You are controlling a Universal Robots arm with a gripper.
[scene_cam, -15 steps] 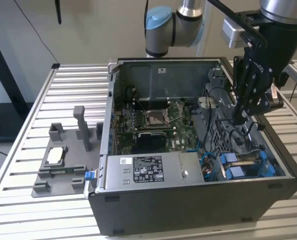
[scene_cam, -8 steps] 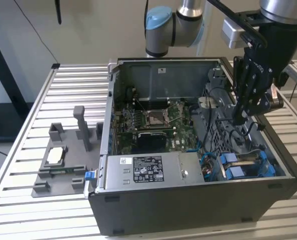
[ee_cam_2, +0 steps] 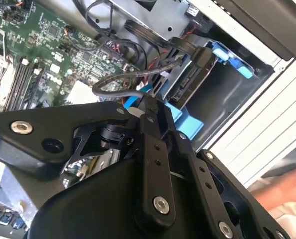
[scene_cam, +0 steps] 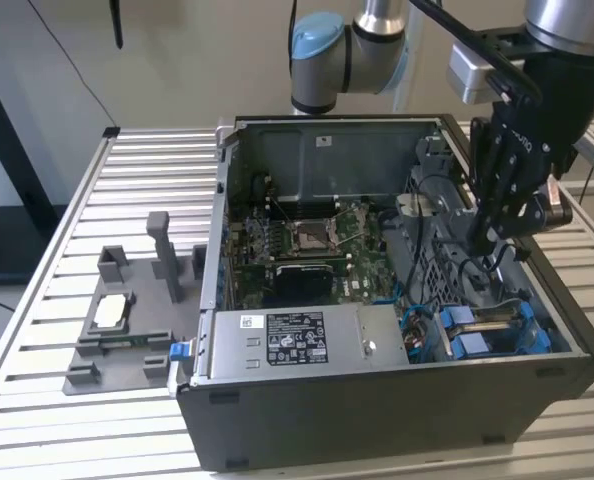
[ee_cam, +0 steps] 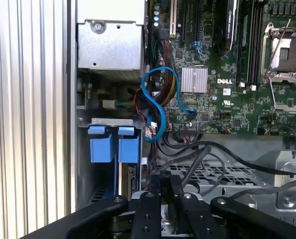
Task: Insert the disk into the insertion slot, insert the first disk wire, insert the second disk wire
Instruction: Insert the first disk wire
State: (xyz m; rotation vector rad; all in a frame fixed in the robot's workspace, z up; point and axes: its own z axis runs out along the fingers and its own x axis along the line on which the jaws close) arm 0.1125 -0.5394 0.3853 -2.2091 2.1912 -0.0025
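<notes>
The disk (ee_cam_2: 188,87), silver-grey in its blue carrier (ee_cam_2: 230,57), sits inside the insertion slot (scene_cam: 447,340) at the case's corner on the exterior view's right. A black connector (ee_cam_2: 202,56) is at the disk's end. From it a grey disk wire (ee_cam_2: 115,79) loops back to my gripper (ee_cam_2: 147,107). My gripper (scene_cam: 489,245) hangs inside the case just above the metal drive cage, a little way from the slot. In the first wrist view its fingers (ee_cam: 155,188) stand close together, shut on the wire, beside the blue carrier tabs (ee_cam: 113,147).
The open case holds the motherboard (scene_cam: 307,245) and a grey power-supply box (scene_cam: 297,345). Blue cable (ee_cam: 155,99) and black wires (ee_cam: 222,154) cross near the cage. A grey fixture (scene_cam: 127,320) stands on the slatted table (scene_cam: 37,400). A person's hand (ee_cam_2: 287,184) is outside the case.
</notes>
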